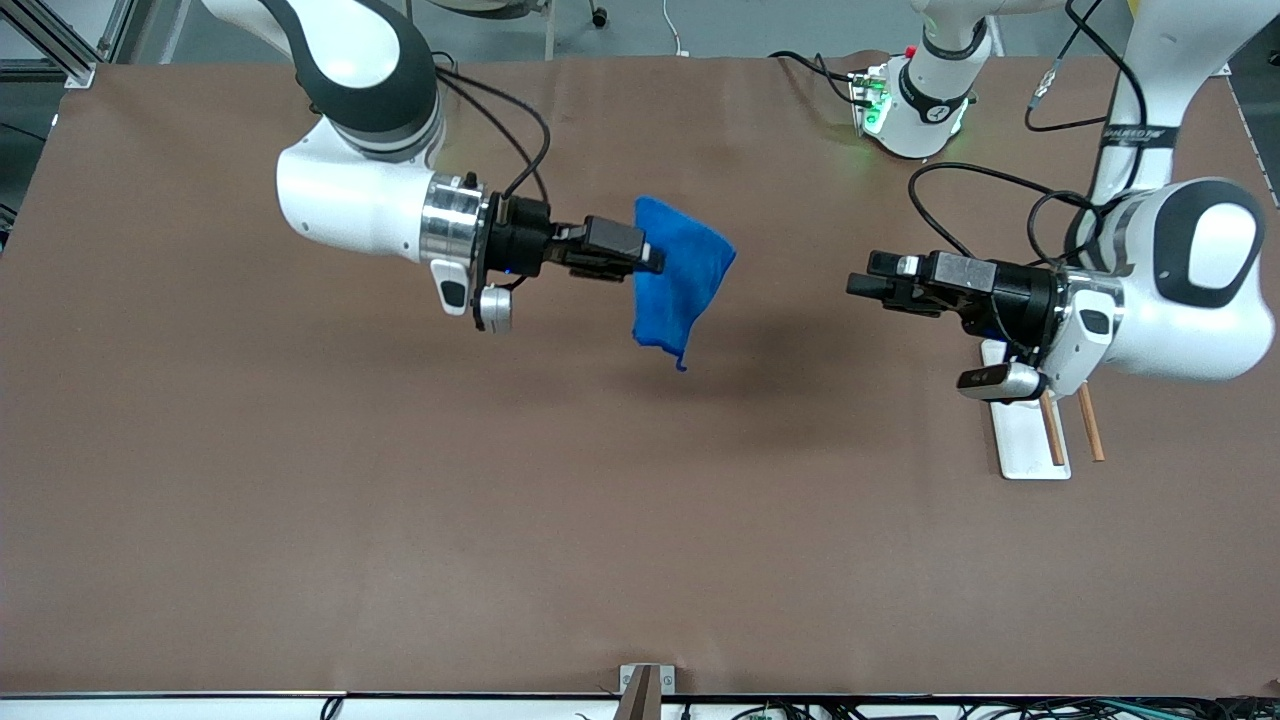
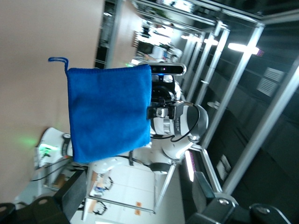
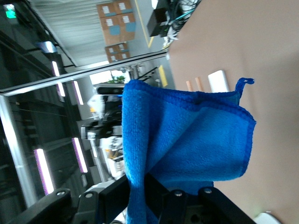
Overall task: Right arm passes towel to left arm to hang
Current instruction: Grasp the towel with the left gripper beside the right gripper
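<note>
Right gripper (image 1: 650, 258) is clamping the towel (image 1: 680, 282) by one edge, holding it up over mid-surface (image 1: 400, 500). Left gripper (image 1: 862, 286), at 3 o'clock of the towel, is hanging apart from it, fingers parted. All the views are showing the corner loop (image 2: 58, 60).

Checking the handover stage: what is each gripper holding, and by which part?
The right gripper is shut on the towel, pinching one edge so it hangs above the table. The left gripper holds nothing.
</note>
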Motion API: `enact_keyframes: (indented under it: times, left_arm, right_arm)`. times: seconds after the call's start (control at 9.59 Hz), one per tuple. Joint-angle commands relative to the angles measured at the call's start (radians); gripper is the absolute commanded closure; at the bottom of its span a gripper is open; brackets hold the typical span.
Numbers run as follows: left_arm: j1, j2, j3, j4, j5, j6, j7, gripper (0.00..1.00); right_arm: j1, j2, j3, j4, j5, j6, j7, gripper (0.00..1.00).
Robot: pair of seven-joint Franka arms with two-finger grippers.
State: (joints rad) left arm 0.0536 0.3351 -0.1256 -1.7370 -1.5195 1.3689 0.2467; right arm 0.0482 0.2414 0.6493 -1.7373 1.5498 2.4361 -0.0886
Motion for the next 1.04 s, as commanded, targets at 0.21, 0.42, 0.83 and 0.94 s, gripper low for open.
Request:
enact_keyframes:
  times: [0.21,0.42,0.83,0.94]
  left_arm:
    - [0.005,0.249,-0.083,-0.048,-0.221,-0.171,0.29,0.0]
    - [0.008,0.245,-0.136,-0.105,-0.295,-0.171,0.301,0.02]
    - [0.011,0.236,-0.155,-0.125,-0.3,-0.183,0.284,0.29]
    - [0.011,0.233,-0.169,-0.125,-0.323,-0.182,0.279,0.37]
  right_arm:
    - [0.093,0.077,0.006,0.152,0.159,0.127,-0.019,1.0]
    - [0.111,0.102,0.006,0.183,0.159,0.153,-0.019,1.0]
    - [0.11,0.102,0.006,0.183,0.161,0.153,-0.019,1.0]
    - [0.11,0.102,0.006,0.183,0.161,0.153,-0.019,1.0]
